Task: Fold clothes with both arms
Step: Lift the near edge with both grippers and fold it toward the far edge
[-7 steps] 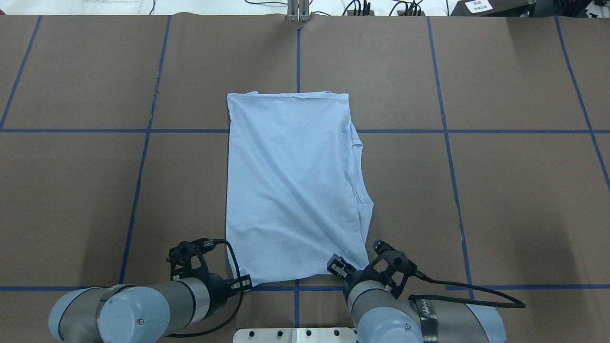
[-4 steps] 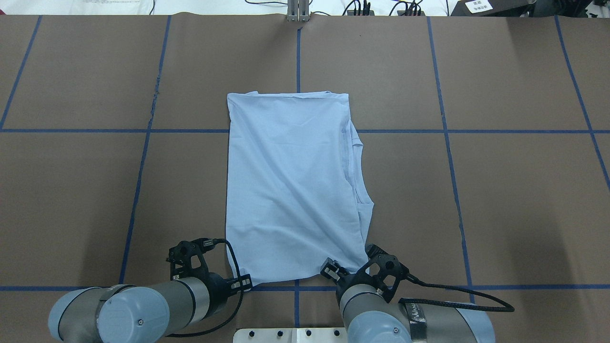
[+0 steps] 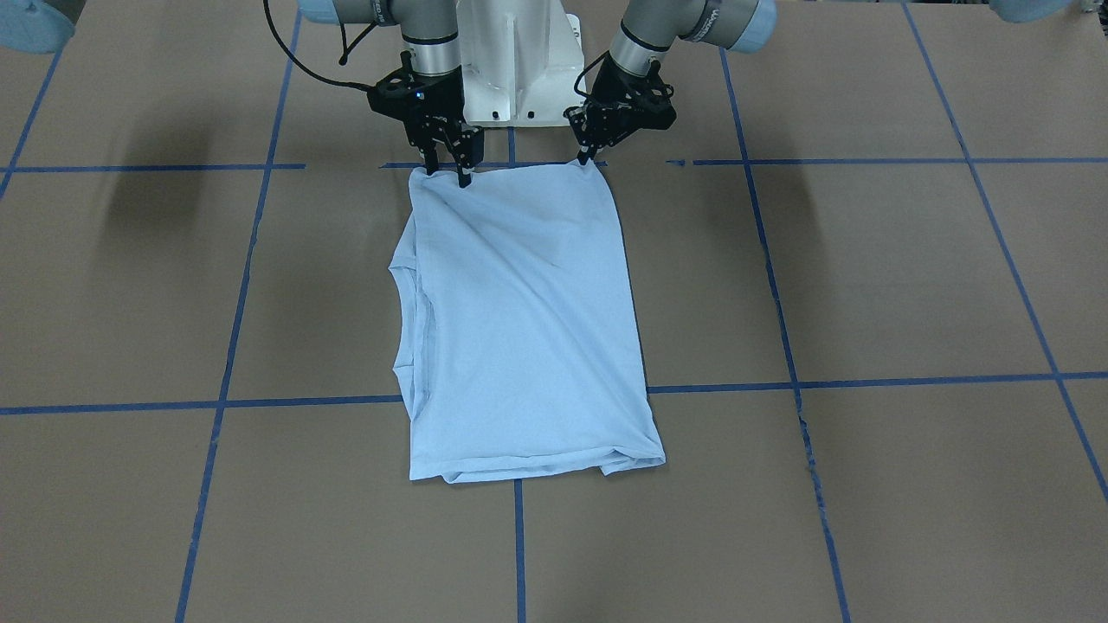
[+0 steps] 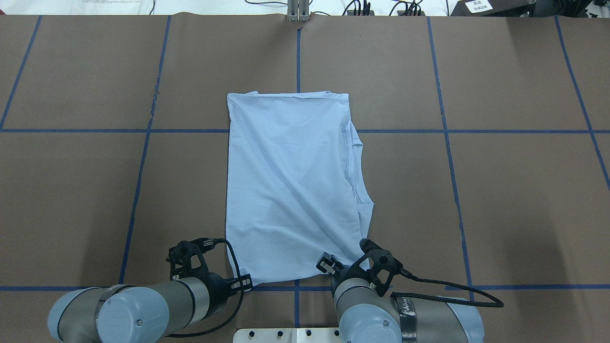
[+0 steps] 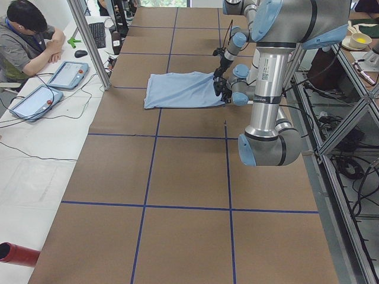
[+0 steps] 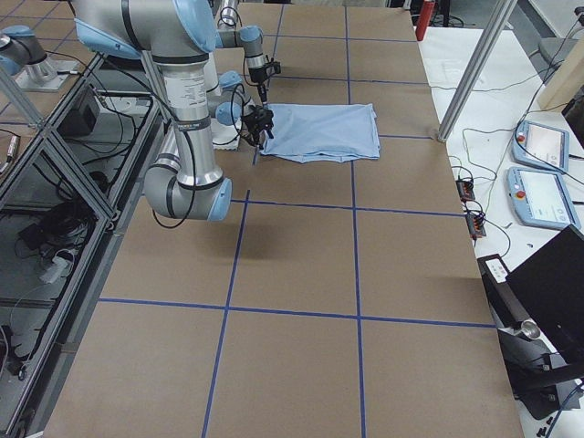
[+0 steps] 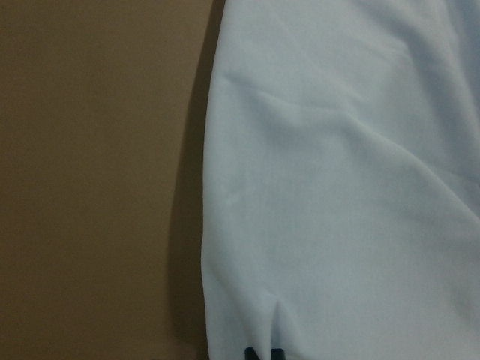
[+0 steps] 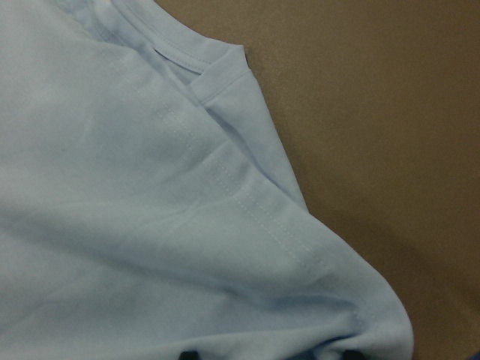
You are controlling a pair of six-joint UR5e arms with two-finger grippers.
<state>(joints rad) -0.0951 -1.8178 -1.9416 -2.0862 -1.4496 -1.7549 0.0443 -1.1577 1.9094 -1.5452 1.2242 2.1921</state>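
Note:
The light blue T-shirt (image 4: 290,181) lies folded into a long rectangle in the middle of the table, also in the front-facing view (image 3: 519,329). Its ribbed collar (image 8: 176,56) and a sleeve edge poke out on the right side (image 4: 356,143). The print and label are hidden. My left gripper (image 4: 241,284) is at the shirt's near left corner and shut on the cloth (image 7: 337,187); in the front-facing view it (image 3: 589,157) pinches that corner. My right gripper (image 3: 447,171) is open, with its fingers either side of the near right corner (image 8: 150,225).
The table is covered in brown paper (image 4: 500,190) with a blue tape grid. The white pedestal base (image 3: 515,52) stands just behind the grippers. An operator (image 5: 26,35) sits past the far edge with tablets (image 5: 68,74) and a metal post (image 5: 92,41).
My right arm has moved left and a little forward onto the shirt's near right corner. The left arm and the shirt have not moved.

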